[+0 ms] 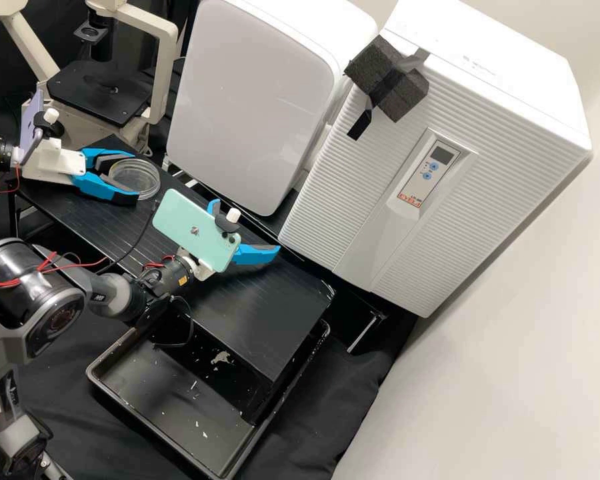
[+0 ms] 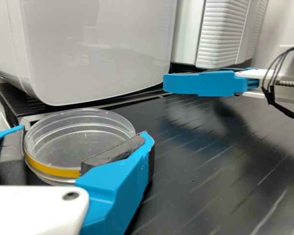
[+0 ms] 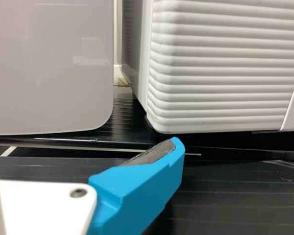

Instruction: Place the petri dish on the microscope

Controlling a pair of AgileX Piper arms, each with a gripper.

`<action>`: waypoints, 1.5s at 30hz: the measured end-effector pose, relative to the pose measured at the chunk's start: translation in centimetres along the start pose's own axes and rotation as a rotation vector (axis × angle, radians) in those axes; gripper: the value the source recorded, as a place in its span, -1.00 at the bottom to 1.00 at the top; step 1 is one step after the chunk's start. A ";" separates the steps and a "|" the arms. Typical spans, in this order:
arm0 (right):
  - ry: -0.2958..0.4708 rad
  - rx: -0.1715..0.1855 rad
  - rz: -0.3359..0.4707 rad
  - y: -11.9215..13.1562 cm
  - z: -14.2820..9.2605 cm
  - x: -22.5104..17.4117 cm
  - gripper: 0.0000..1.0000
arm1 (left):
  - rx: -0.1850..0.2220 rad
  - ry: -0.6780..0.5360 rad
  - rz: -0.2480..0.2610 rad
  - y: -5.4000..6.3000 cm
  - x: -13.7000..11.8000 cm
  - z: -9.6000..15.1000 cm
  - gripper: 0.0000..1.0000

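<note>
at the black bench [image 1: 273,313], the left gripper [image 1: 132,176] grasps one clear dish [image 2: 73,142], near the microscope [image 1: 100,93]; the right gripper [image 1: 245,228] stands released, fingers [image 1: 259,254] apart.

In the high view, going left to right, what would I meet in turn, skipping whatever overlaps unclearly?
Lilac phone → petri dish → green phone → foam block → display.
</note>
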 end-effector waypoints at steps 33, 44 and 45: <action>0.000 0.000 0.000 0.0 0.0 0.0 1.00 | -0.111 -0.013 0.035 1.4 -1.2 -0.4 -1.00; 0.000 0.000 0.000 0.0 0.0 0.0 1.00 | -0.112 -0.018 0.037 1.4 -0.7 -0.5 -1.00; 0.000 0.000 0.000 0.0 0.0 0.0 1.00 | -0.112 -0.018 0.037 1.4 -0.7 -0.5 -1.00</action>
